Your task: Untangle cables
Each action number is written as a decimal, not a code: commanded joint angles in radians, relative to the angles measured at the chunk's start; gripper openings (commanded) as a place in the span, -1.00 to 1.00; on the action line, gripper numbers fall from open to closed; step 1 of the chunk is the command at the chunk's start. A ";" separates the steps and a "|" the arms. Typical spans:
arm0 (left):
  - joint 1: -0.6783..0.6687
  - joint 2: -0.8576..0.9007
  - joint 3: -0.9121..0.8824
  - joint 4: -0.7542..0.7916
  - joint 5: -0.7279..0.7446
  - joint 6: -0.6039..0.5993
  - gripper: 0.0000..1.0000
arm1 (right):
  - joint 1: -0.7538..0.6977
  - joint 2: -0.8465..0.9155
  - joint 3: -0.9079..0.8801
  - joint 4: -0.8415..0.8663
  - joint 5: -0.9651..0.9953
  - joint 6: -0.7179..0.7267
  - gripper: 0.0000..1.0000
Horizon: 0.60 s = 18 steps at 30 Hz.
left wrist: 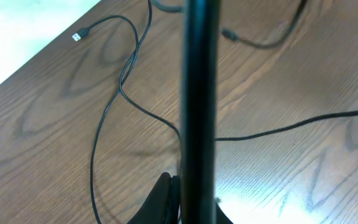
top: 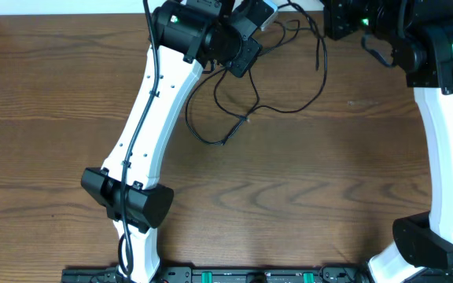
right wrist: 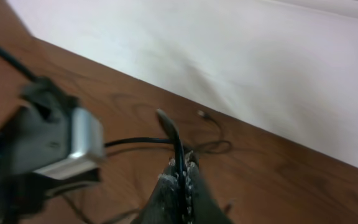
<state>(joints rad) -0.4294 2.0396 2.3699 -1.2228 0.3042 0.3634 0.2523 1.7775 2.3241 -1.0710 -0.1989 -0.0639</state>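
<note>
Left hand (left wrist: 181,186) has its fingers together around a blurred black strand that rises straight toward the camera, apparently one of the black cables (top: 247,118). Right hand (right wrist: 180,165) is pinched closed on a thin black strand as well. Both hands are near the far edge of the table (top: 329,173), and the cables lie there in loose loops.

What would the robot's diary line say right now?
left gripper: shut | right gripper: shut on black cable | other black cables: loose loops on table
</note>
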 commanded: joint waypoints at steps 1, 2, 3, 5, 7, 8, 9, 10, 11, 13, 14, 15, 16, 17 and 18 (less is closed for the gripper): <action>-0.001 -0.060 0.003 -0.002 -0.032 -0.006 -0.85 | -0.036 0.012 0.016 -0.020 0.082 -0.024 -0.98; -0.001 -0.080 0.003 0.000 -0.060 -0.006 -0.85 | -0.048 0.023 0.016 -0.034 0.082 -0.024 -0.98; -0.001 -0.094 0.003 0.002 -0.080 -0.006 -0.85 | -0.057 0.030 0.016 -0.042 0.082 -0.024 -0.98; -0.001 -0.129 0.003 0.009 -0.113 -0.006 -0.85 | -0.074 0.045 0.016 -0.056 0.081 -0.024 -0.98; -0.001 -0.170 0.003 0.016 -0.139 -0.006 -0.85 | -0.097 0.065 0.016 -0.071 0.081 -0.025 -0.98; 0.000 -0.188 0.003 0.018 -0.142 -0.005 -0.85 | -0.105 0.073 0.016 -0.074 0.081 -0.030 -0.98; 0.002 -0.208 0.003 0.021 -0.141 -0.006 -0.85 | -0.112 0.081 0.015 -0.076 0.081 -0.031 -0.98; 0.006 -0.222 0.003 0.021 -0.142 -0.006 -0.85 | -0.113 0.086 0.015 -0.077 0.080 -0.031 -0.98; 0.011 -0.237 0.003 0.021 -0.142 -0.006 -0.85 | -0.114 0.090 0.015 -0.077 0.082 -0.032 -0.98; 0.022 -0.255 0.003 0.021 -0.141 -0.006 -0.85 | -0.119 0.096 0.015 -0.078 0.086 -0.040 -0.98; 0.030 -0.266 0.003 0.021 -0.141 -0.006 -0.85 | -0.122 0.099 0.015 -0.079 0.092 -0.043 -0.98; 0.037 -0.274 0.003 0.022 -0.141 -0.006 -0.85 | -0.129 0.102 0.015 -0.082 0.096 -0.043 -0.98; 0.044 -0.283 0.003 0.024 -0.141 -0.006 -0.85 | -0.137 0.106 0.015 -0.088 0.096 -0.043 -0.98; 0.050 -0.290 0.003 0.025 -0.141 -0.006 -0.86 | -0.144 0.108 0.014 -0.090 0.096 -0.042 -0.98; 0.054 -0.296 0.003 0.025 -0.141 -0.006 -0.85 | -0.156 0.113 0.011 -0.089 0.095 -0.042 -0.98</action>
<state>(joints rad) -0.3996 1.7668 2.3680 -1.2011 0.1829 0.3634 0.1356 1.8748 2.3245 -1.1564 -0.1379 -0.0917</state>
